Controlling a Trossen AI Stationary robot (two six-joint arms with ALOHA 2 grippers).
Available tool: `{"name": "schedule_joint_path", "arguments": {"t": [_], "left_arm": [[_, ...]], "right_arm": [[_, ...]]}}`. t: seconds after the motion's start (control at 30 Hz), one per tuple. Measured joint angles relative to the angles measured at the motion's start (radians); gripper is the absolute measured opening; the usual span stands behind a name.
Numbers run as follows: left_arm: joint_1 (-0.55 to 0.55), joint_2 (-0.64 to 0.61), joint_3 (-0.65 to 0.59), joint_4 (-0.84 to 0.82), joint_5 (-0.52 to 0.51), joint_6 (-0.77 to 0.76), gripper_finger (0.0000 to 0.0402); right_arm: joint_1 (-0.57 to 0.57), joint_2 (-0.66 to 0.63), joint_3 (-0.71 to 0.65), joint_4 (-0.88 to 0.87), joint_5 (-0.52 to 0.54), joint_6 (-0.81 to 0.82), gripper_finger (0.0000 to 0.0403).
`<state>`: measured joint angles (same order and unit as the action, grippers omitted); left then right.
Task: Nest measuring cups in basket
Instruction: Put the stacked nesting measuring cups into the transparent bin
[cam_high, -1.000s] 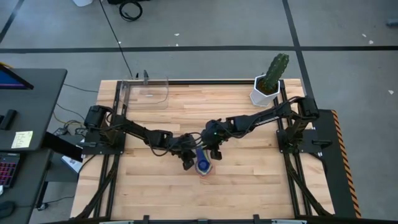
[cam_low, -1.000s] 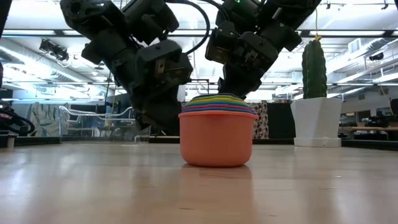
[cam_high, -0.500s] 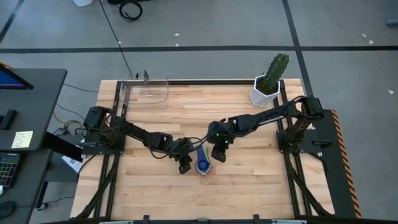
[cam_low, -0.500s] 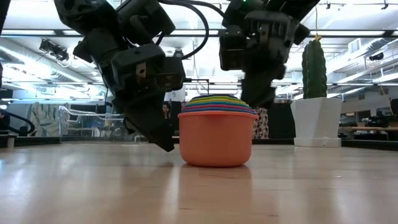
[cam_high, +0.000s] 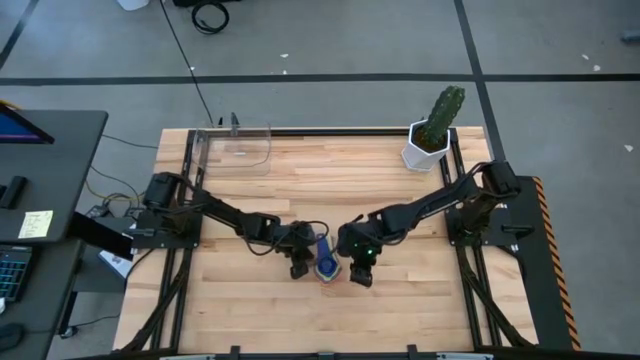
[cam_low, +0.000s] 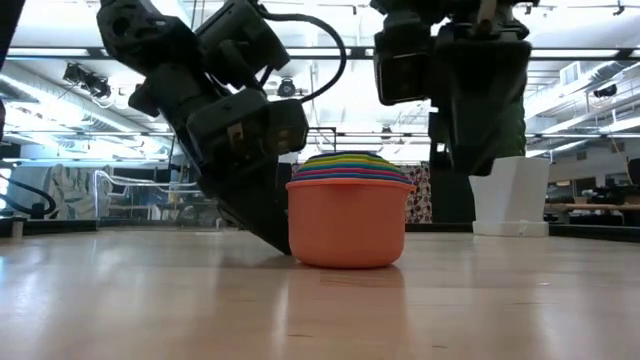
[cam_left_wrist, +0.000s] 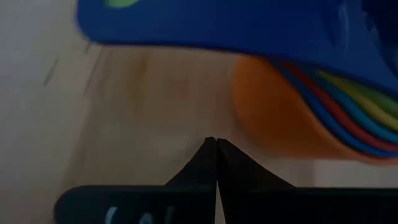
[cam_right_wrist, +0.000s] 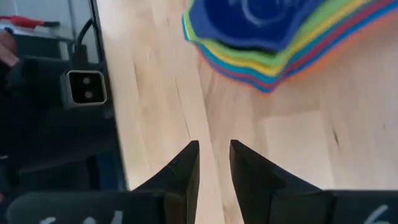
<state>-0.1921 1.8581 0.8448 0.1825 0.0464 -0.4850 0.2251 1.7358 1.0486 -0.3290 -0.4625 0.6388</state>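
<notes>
Left gripper (cam_high: 299, 268): fingers (cam_left_wrist: 205, 163) pressed together, holding nothing, tips low at the table (cam_high: 400, 300) right beside the cups (cam_high: 326, 267), at the orange outer cup's wall; contact can't be confirmed. Right gripper (cam_high: 361, 276): fingers (cam_right_wrist: 186, 167) slightly apart, nothing between them, hanging above the wood on the stack's other side, just beside it.

Cups: all nested in one upright stack, orange outermost, rainbow rims stepping up, dark blue on top, handles lined up. Stack sits on bare table between both grippers.

Basket (cam_high: 240, 150): clear, at the far left corner, well away from both grippers. Cactus pot (cam_high: 428, 145) at the far right corner. Nothing between grippers and stack.
</notes>
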Motion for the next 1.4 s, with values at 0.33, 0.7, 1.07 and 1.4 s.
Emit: {"name": "schedule_joint_path", "arguments": {"t": [0.33,0.7,1.07,1.4], "left_arm": [[0.0,0.007,0.0,0.025,0.018,0.074,0.0007],[-0.003,0.008,0.0,0.029,0.06,0.08,0.0007],[-0.033,0.008,-0.001,0.034,0.058,0.042,0.0007],[-0.098,0.009,-0.002,0.053,-0.001,-0.036,0.0007]], "right_arm": [[0.03,0.127,-0.001,0.246,0.048,0.04,0.0093],[0.029,0.178,-0.001,0.36,0.017,0.061,0.0082],[0.01,0.178,-0.001,0.31,0.035,-0.002,0.0054],[-0.024,0.177,-0.002,0.232,0.094,-0.098,0.0006]]}}
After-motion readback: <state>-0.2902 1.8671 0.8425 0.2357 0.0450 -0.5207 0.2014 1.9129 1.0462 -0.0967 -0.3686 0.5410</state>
